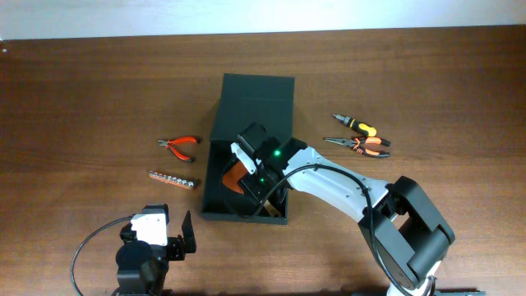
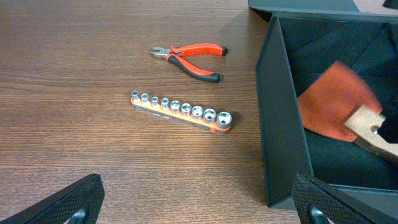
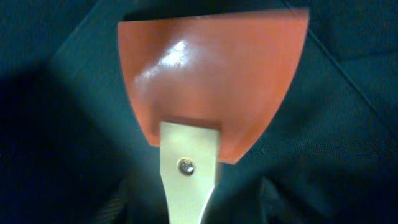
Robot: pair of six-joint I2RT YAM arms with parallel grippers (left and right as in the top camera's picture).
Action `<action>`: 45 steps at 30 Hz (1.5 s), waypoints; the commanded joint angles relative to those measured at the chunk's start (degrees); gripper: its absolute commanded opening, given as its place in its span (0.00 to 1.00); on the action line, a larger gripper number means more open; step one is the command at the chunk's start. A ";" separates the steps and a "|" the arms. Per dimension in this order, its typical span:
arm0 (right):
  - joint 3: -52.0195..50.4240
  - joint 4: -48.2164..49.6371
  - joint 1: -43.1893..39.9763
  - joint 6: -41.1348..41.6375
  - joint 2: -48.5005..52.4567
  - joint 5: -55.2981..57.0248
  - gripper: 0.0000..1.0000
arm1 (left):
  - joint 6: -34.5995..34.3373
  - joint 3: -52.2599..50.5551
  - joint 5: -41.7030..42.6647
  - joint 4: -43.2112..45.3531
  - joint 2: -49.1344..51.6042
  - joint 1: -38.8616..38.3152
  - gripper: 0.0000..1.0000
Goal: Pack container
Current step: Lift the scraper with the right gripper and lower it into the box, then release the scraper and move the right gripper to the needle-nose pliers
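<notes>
The container (image 1: 215, 177) is a dark green-black box standing open at the table's middle, its lid (image 1: 256, 99) folded flat behind it. Its left wall shows in the left wrist view (image 2: 280, 124). My right gripper (image 1: 256, 182) reaches down inside it, opening around the pale wooden handle of an orange-bladed spatula (image 1: 234, 177). In the right wrist view the spatula (image 3: 211, 74) lies on the dark box floor (image 3: 62, 93), with the shadowed fingers (image 3: 189, 211) on either side of the handle. The blade also shows in the left wrist view (image 2: 336, 99). My left gripper (image 1: 158, 238) is open and empty near the front edge (image 2: 196, 208).
Red-handled cutters (image 1: 179, 146) (image 2: 189, 55) and an orange strip of sockets (image 1: 173, 180) (image 2: 180, 112) lie left of the box. A yellow-black screwdriver (image 1: 355, 125) and orange-black pliers (image 1: 360, 145) lie to its right.
</notes>
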 commanded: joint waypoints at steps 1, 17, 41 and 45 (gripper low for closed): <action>2.82 -0.94 0.26 -0.09 -2.16 0.11 0.69 | 1.09 -0.33 -0.37 0.11 -0.50 0.28 0.99; 11.54 -22.53 -12.66 -12.59 -28.81 15.34 0.99 | 1.09 -0.33 -0.37 0.11 -0.50 0.28 0.99; 11.47 -25.38 -40.48 -24.57 0.24 3.76 0.99 | 1.09 -0.33 -0.37 0.11 -0.50 0.28 0.99; 10.34 -25.42 -40.48 -24.55 2.56 3.76 0.99 | 1.09 -0.33 -0.37 0.11 -0.50 0.28 0.99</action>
